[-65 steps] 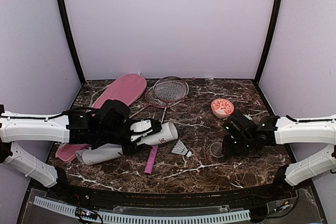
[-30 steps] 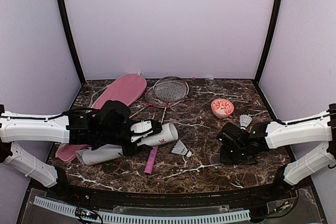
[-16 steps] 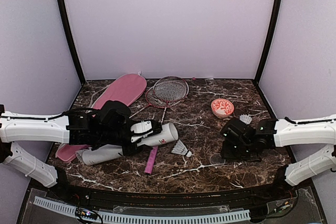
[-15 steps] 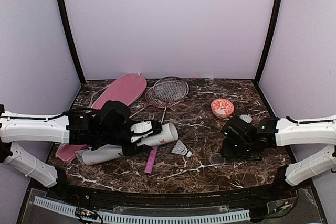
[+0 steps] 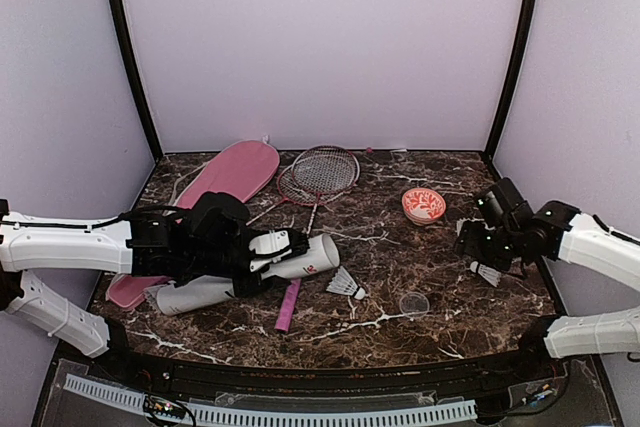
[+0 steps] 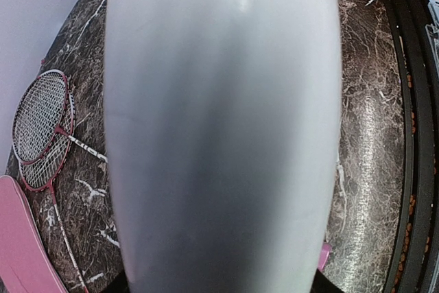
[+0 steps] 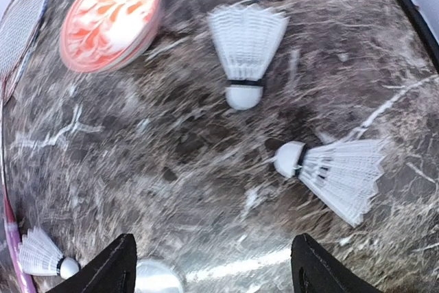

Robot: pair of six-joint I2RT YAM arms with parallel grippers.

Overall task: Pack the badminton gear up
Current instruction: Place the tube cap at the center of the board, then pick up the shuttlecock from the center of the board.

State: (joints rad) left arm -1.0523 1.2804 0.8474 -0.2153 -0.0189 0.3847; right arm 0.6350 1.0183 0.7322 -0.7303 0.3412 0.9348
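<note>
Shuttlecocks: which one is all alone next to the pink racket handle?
The shuttlecock beside the pink handle, near the white tube. The other two shuttlecocks lie close together far off to the right, under the right gripper.

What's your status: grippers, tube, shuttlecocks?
Left gripper shut on white tube. Right gripper open, empty, by two loose shuttlecocks. Third shuttlecock beside tube; nothing covering any.

The dark brown marble-patterned table top with white veins runs beneath and ahead of the right wrist's black fingers, and a soft glare lies between them. The plain pale lilac back wall stands well beyond the fingertips, with matching side panels on either flank. Two black vertical corner posts join the walls. A black raised rim and a white slotted strip bound the near edge. Lighting is even.
</note>
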